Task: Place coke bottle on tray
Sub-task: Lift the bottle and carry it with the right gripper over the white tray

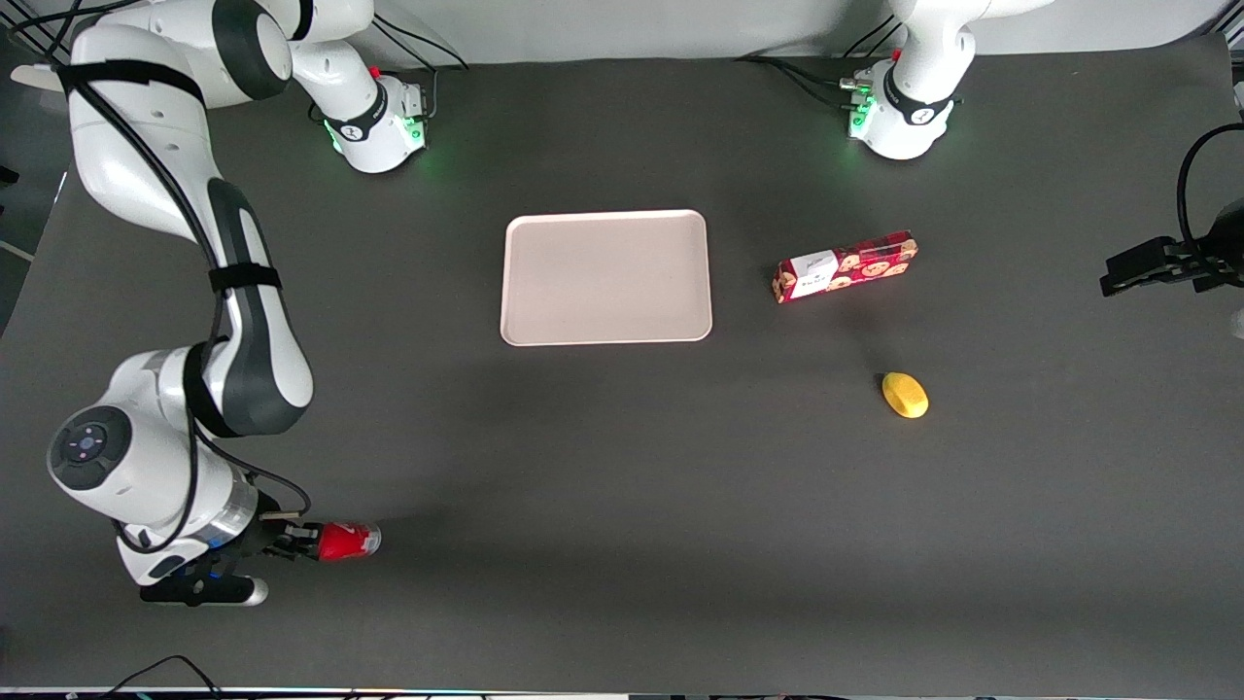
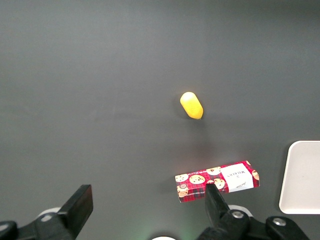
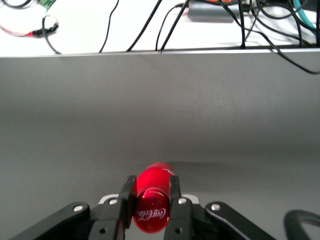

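While the hand grips the coke bottle between closed fingers well above the table, the tray sits well apart at two o'clock.

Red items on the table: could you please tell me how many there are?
2. The coke bottle is held upright between the fingers of the hand, at the working arm's end. The red cookie box lies beside the tray, toward the parked arm's end. None looks hidden.

front: overhead, whole table — wrists: close, downward — share cookie box
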Robot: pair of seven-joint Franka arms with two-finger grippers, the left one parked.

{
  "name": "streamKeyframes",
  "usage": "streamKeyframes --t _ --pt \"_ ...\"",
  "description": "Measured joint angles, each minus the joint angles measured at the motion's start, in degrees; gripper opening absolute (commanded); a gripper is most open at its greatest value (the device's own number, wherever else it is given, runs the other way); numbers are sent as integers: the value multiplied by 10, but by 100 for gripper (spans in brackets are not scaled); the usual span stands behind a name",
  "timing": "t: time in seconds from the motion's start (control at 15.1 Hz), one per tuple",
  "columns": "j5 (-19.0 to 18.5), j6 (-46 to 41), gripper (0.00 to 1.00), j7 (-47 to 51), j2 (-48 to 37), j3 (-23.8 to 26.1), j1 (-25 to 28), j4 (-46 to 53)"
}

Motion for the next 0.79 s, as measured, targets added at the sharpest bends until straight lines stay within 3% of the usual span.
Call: streamKeyframes --t 0.53,0.79 --pt "0 -257 0 37 -123 3 12 15" --pt "-4 -354 0 158 -162 74 22 26"
